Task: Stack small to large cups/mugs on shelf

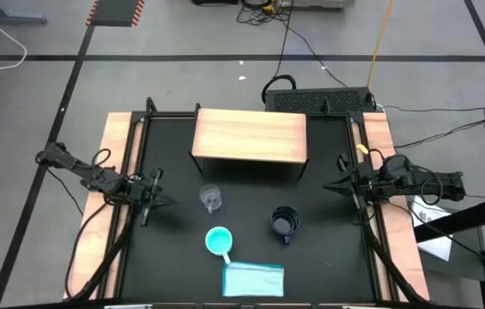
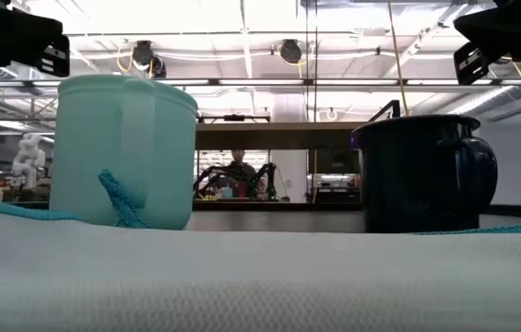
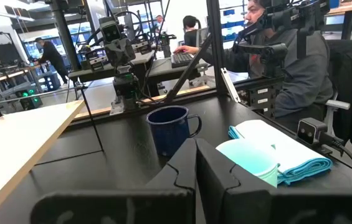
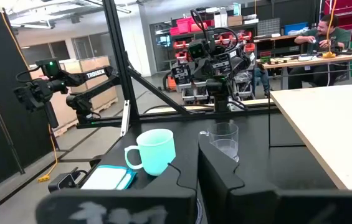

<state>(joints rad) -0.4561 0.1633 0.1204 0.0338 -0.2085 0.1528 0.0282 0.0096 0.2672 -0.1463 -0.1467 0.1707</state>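
Three cups stand upright on the black table in front of the shelf [image 1: 249,137]. The clear glass cup [image 1: 211,199] is nearest the shelf. The turquoise mug [image 1: 218,241] is nearer the front, and the navy mug [image 1: 284,222] is to its right. My left gripper [image 1: 166,202] hovers at the table's left, shut and empty, pointing toward the cups. My right gripper [image 1: 328,185] hovers at the table's right, shut and empty. The left wrist view shows the navy mug [image 3: 168,129] and the turquoise mug [image 3: 250,160]. The right wrist view shows the turquoise mug [image 4: 154,151] and the glass cup [image 4: 224,140].
A folded light blue cloth [image 1: 253,279] lies at the table's front edge, just in front of the turquoise mug, and fills the low view's foreground [image 2: 260,277]. Wooden strips [image 1: 105,215] edge the table's left and right sides. People sit at desks in the room beyond.
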